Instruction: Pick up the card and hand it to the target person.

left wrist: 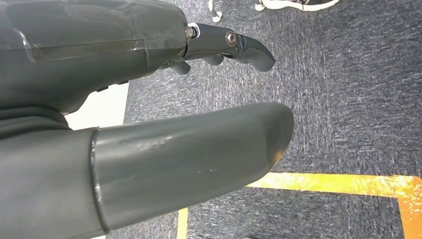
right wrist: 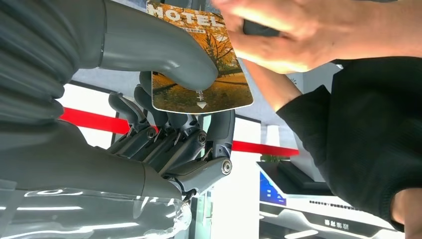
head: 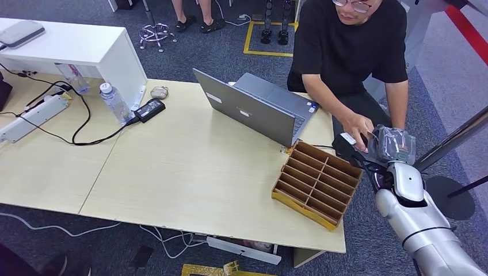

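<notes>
Two hands on the card (right wrist: 201, 62) right now: my right hand (right wrist: 169, 124) and the person's hand (right wrist: 298, 35). My thumb (right wrist: 164, 47) presses the card's printed face, darker fingers (right wrist: 174, 139) curl behind it, so the right hand is clamped on the card. Card shows "HOTEL" lettering and an autumn-tree photo, arrow mark near its free edge. Person's fingers grip the card's other end, touching it.

Head view: my right hand (head: 368, 152) is raised off the table's right edge, beside the cardboard divider tray (head: 316, 183), meeting the person's hand (head: 359, 123). The card itself is too small to make out there. The person (head: 345, 52) in a black t-shirt sits behind the table, just right of the open grey laptop (head: 253, 106). Tray lies on the wooden table (head: 184, 167) at its right corner, close in front of the laptop.

Left side of the table: water bottle (head: 115, 102), black power adapter (head: 149, 109), white power strip (head: 31, 118) with black cables, white box (head: 86, 49) at the back.

My left hand (left wrist: 164, 129) hangs over dark carpet with yellow floor tape (left wrist: 338, 183); thumb and fingers are apart, nothing held
</notes>
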`<state>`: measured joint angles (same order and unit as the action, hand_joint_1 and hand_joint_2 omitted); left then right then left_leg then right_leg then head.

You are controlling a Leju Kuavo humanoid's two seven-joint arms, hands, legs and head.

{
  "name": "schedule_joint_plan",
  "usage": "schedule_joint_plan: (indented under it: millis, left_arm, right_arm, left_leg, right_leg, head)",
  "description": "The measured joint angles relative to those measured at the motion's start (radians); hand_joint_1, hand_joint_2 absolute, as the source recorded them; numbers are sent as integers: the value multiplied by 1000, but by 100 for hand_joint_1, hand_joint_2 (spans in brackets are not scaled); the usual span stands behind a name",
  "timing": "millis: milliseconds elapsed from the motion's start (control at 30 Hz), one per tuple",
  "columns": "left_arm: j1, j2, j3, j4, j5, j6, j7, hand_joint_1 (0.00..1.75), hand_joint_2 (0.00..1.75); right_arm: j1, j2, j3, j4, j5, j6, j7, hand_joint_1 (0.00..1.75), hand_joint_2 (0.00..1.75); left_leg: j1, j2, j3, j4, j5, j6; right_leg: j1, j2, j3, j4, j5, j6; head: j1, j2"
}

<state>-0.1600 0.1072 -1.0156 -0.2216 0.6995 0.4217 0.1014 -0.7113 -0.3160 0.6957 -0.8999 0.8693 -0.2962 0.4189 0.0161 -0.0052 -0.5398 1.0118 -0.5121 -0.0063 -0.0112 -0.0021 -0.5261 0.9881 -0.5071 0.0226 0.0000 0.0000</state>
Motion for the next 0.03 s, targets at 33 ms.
schedule_joint_plan:
  millis: [33]
  left_arm:
    - [0,0,0,0,0,0,0,0,0]
  right_arm:
    - [0,0,0,1,0,0,0,158,175]
  left_leg:
    - [0,0,0,0,0,0]
  right_leg:
    - [0,0,0,0,0,0]
  head:
    - [0,0]
